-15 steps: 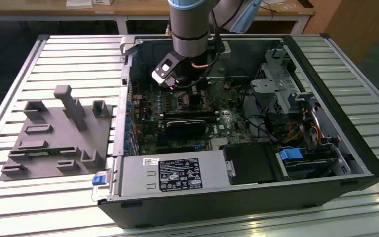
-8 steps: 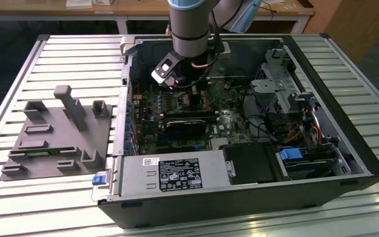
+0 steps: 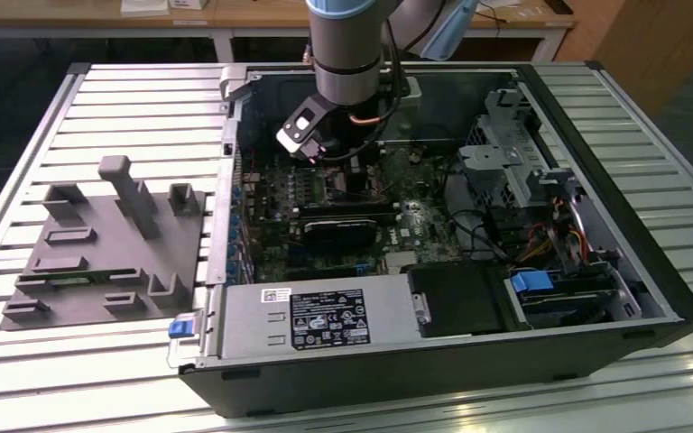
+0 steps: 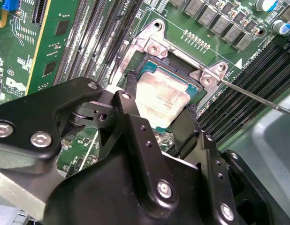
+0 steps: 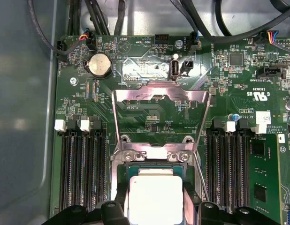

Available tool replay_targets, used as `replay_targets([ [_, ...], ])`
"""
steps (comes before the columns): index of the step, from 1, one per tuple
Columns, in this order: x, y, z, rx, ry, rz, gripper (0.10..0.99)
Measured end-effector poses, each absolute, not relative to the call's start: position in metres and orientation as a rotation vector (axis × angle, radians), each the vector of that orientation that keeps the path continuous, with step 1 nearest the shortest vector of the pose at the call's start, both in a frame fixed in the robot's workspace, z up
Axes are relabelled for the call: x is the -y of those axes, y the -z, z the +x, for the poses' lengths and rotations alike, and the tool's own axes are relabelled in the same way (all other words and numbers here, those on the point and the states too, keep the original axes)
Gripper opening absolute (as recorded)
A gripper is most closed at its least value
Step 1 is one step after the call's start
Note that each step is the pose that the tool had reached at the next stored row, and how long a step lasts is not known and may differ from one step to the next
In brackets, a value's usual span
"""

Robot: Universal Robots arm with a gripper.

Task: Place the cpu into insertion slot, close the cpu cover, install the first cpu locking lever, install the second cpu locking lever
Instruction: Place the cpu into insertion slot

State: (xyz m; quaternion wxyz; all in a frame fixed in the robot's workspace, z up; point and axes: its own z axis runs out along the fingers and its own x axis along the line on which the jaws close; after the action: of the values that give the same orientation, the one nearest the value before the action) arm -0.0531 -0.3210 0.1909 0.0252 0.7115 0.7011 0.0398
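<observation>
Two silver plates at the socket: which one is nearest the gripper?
The cpu, the solid shiny square lying in the insertion slot at the gripper; the cpu cover is the windowed frame swung open, farther off.

— How does the arm [image 3: 346,36] stand?
— Close to upright. It comes down from above, and the wrist [image 3: 349,86] is at its low end.
— And the gripper [image 4: 159,101]?
— It points down. In both wrist views its two black fingers [image 4: 185,129] are set apart, one on each side of the cpu [image 4: 160,86].
— Touching it?
— Yes, each finger sits against an opposite edge, so the cpu is clamped between them.
</observation>
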Motion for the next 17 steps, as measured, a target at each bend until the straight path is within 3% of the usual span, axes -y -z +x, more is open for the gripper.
replay_targets([
  [17,0.3208,-0.1905,-0.0547,-2.154,-0.123,2.214,0.553],
])
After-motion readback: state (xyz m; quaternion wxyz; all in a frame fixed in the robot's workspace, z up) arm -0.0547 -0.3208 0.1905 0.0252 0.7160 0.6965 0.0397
